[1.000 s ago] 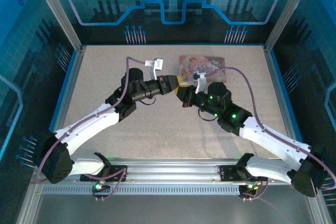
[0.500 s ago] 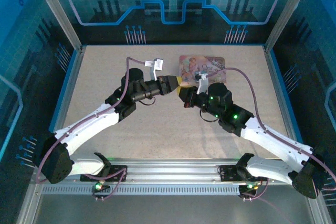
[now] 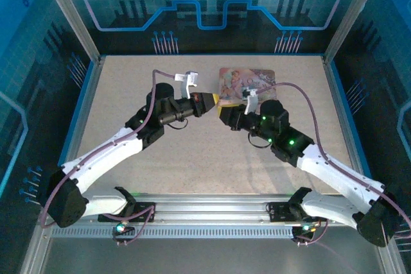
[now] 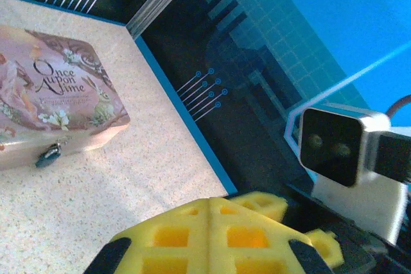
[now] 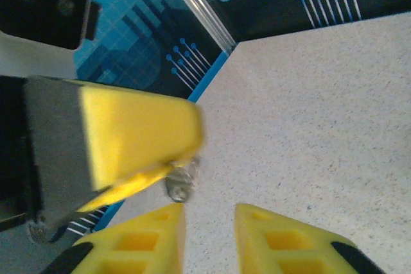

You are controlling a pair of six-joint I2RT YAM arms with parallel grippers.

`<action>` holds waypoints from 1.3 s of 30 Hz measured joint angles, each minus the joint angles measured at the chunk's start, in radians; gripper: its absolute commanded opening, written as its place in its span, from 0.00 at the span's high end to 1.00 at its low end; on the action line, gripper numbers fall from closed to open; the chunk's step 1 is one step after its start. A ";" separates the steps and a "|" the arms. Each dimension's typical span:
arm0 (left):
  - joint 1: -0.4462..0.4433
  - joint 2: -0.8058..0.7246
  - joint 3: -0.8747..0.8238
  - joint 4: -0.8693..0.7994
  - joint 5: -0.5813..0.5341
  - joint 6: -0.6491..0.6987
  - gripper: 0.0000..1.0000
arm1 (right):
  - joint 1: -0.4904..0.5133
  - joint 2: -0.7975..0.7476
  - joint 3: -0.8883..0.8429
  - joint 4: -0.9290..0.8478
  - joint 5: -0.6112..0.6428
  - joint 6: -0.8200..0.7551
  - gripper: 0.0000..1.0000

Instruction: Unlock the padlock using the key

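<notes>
Pink tin (image 4: 58, 94), with the padlock (image 4: 48, 154) at its front wall, well apart from both pincers. Left gripper (image 4: 209, 206) pinched tight on the key (image 5: 180, 183), just beyond the slightly parted, empty right gripper (image 5: 209, 226).

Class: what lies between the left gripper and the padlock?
Bare speckled table, as the left wrist view shows: nothing sits between the left gripper and the padlock on the front of the pink tin.

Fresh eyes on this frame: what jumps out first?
Both arms meet tip to tip mid-table: the left gripper pinches the tiny key, the right gripper open right beside it. Just beyond sits the pink tin, its small dark padlock hanging at the front side.
</notes>
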 measured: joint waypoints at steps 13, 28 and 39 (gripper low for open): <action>0.000 -0.019 0.040 -0.022 0.000 0.029 1.00 | -0.200 -0.011 -0.111 0.337 -0.400 0.159 0.40; 0.000 -0.019 0.041 -0.024 0.000 0.029 1.00 | -0.130 0.119 -0.031 0.367 -0.433 0.168 0.62; 0.001 -0.019 0.041 -0.024 0.000 0.028 1.00 | -0.126 0.127 -0.025 0.367 -0.421 0.175 0.81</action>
